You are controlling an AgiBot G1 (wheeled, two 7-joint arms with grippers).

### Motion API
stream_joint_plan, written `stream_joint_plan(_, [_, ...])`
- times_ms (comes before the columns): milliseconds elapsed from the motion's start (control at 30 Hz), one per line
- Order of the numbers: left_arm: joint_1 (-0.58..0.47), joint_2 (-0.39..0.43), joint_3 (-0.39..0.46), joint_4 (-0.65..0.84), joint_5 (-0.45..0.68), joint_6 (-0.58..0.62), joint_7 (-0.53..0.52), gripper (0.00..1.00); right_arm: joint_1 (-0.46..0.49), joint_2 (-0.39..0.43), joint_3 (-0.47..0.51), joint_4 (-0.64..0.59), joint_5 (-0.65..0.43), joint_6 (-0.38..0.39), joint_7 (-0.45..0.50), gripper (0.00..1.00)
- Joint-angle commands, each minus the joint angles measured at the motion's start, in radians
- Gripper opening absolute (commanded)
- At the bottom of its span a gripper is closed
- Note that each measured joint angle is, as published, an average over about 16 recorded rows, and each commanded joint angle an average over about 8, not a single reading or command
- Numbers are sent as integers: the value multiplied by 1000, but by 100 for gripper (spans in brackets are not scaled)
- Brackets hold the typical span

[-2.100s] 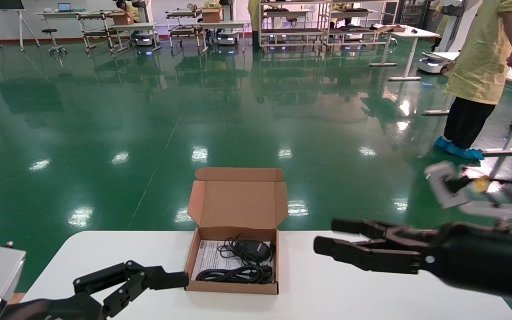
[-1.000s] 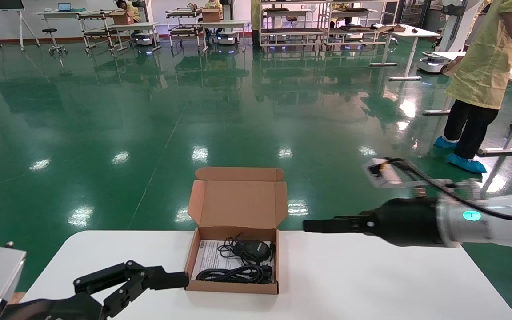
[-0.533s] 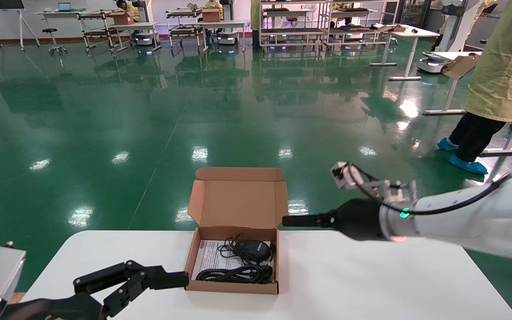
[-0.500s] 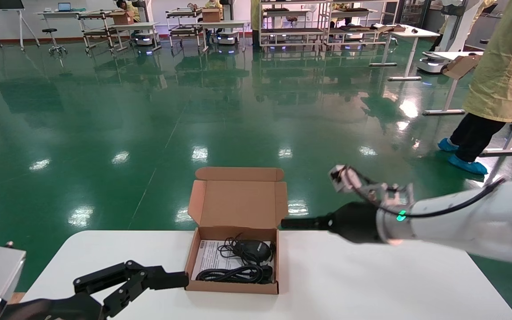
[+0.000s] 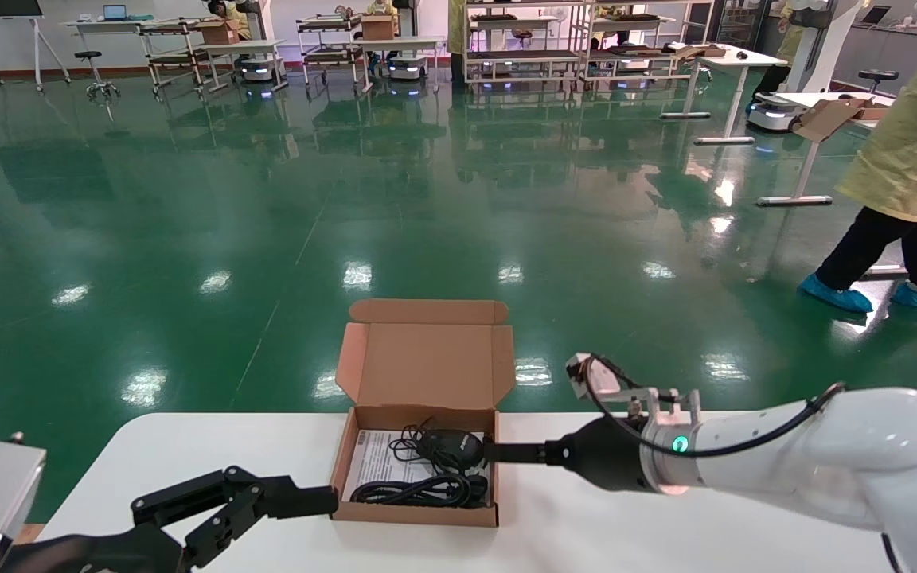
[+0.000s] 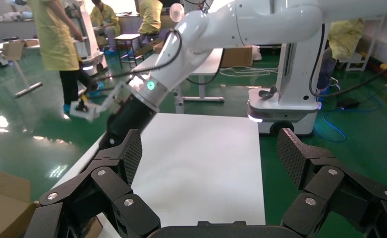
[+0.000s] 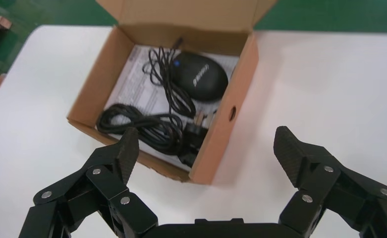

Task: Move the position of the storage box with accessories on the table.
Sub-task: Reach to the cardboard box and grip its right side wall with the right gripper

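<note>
I have the right gripper (image 7: pixel 203 148) spread wide and empty, above the right wall of the storage box (image 5: pixel 415 513) at lower centre on the table (image 5: pixel 665 541). The left gripper (image 5: pixel 283 501), open and empty, sits at lower left. If a finger lands on the cord (image 7: pixel 146 126) or pinches only thin cardboard, the box could tip and spill the mouse (image 7: pixel 201 77).

A brown storage box (image 5: pixel 425 374), black mouse (image 7: pixel 200 78), white sheet (image 7: pixel 135 89) and white bench (image 5: pixel 665 525) are seen.

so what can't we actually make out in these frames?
- Storage box right wall, head view: right gripper covers it, contact unclear.
- White sheet print, right wrist view: too small; cord covers part.
- Box, left wrist view: cut off by the edge, behind left gripper.
</note>
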Motion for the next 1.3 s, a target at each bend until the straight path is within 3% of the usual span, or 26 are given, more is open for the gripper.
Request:
stream_joint_plan(33, [0, 0, 0, 0, 0, 0, 0, 100, -19, -2, -5, 13, -3, 12, 7, 100])
stream_joint_plan(367, [0, 0, 0, 0, 0, 0, 0, 100, -70, 8, 32, 65, 77, 49, 13, 100])
stream_joint_plan(700, [0, 0, 0, 0, 0, 0, 0, 100, -59, 67, 14, 82, 55, 30, -9, 100])
stream_joint_plan(1000, [0, 0, 0, 0, 0, 0, 0, 100, -90, 10, -4, 67, 31, 153, 3, 100])
stream_joint_plan(1300, [0, 0, 0, 0, 0, 0, 0, 100, -160, -11, -54, 163, 32, 242, 70, 100])
